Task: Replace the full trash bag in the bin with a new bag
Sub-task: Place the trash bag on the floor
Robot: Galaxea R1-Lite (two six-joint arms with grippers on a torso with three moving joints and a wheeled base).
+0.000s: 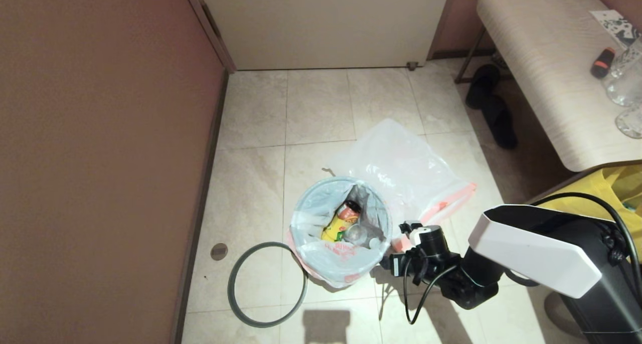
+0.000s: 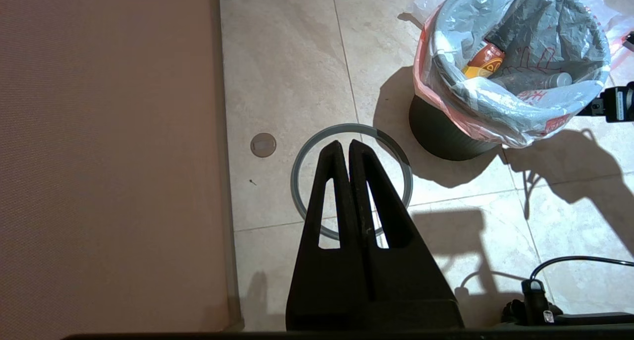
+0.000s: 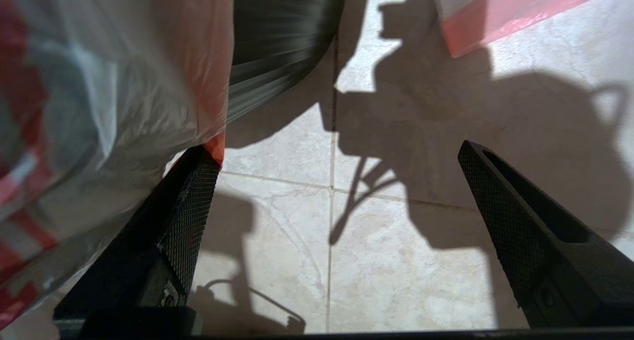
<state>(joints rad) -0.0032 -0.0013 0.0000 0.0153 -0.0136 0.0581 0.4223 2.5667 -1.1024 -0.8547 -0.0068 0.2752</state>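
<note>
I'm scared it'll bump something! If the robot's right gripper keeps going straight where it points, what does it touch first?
Probably just the floor tile. The right gripper has open fingers with nothing between them. The full trash bag hangs right beside one finger, though.

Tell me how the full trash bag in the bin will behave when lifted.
The full trash bag is thin film, so it will probably sag and stretch. The bottle inside likely shifts, swinging the load. Its hem folds over the bin, so it may snag.

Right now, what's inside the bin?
The bin is lined by the full trash bag, folded over its rim. Inside show a yellow-labelled bottle and a clear bottle. Anything deeper is covered.
</note>
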